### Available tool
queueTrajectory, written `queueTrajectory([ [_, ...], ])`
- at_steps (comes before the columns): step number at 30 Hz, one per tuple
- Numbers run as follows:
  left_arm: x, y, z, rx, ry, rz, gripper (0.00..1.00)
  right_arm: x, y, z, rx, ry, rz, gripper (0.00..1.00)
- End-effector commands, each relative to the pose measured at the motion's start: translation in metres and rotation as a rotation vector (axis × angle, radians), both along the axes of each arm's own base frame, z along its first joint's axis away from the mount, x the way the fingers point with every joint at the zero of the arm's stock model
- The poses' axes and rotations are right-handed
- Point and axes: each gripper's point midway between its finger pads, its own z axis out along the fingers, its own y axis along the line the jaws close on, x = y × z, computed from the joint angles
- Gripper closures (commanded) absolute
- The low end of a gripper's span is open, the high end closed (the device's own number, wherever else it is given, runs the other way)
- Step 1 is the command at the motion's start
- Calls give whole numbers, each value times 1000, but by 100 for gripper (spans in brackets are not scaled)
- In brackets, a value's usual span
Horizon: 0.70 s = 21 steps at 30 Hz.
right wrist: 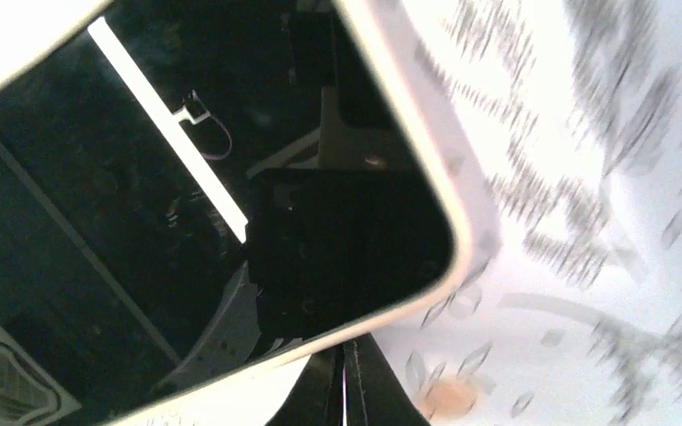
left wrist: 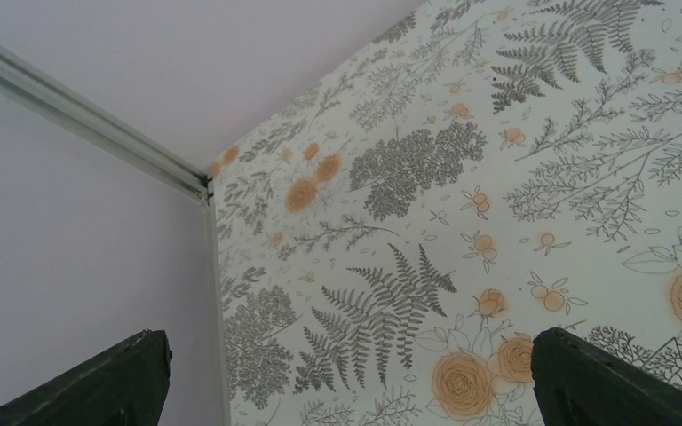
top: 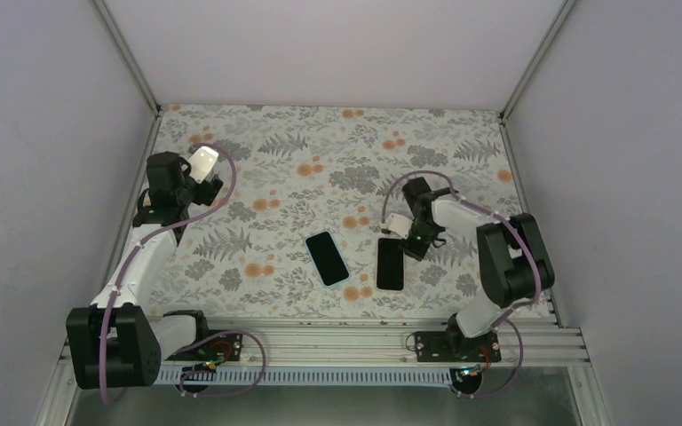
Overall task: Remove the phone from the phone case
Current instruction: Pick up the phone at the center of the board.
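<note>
Phone-shaped blue-rimmed item point(top: 327, 257): dark face with a pale blue border, lying flat near the middle of the table's near edge, turned slightly off square. Whether this is the phone in its case or the case alone cannot be told.

Black item point(top: 390, 264): the same shape, all dark from above, lying flat just to the right of the blue-rimmed item with a strip of cloth between them. Phone or empty case: cannot tell.

Right gripper point(top: 411, 244): low at the far end of the black item. Its fingers point(right wrist: 364, 390) are pressed together with nothing between them. The right wrist view shows a glossy dark face with a pale edge just beside the fingertips; whether they touch it cannot be told.

Left gripper point(top: 211, 188): well apart from both items, near the table's far left corner. Its fingers point(left wrist: 124, 382) are spread wide and hold nothing, with only cloth and the corner post showing between them.

Table point(top: 320, 151): covered with a pale cloth printed with grey ferns and orange flowers.
</note>
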Motion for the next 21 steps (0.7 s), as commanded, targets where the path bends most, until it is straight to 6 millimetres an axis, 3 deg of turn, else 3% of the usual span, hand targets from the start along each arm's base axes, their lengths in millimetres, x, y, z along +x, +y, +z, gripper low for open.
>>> queueTrajectory([
  [1,-3,2,-4,-5,25,5,0,30,33,-7,23,-40,13,96],
  [5,-8,6,0,14,2,16,0,56,61,-8,28,-100,35,96],
  [9,-12,10,5,23,-11,26,0,67,89,-4,55,-134,68,96],
  [14,-18,18,15,28,-34,51,0,86,92,19,61,-236,25,93],
  [19,-23,24,22,18,-65,71,0,70,83,58,99,-289,-7,4],
  [21,-23,27,22,16,-65,88,0,50,82,62,129,-233,-22,0],
])
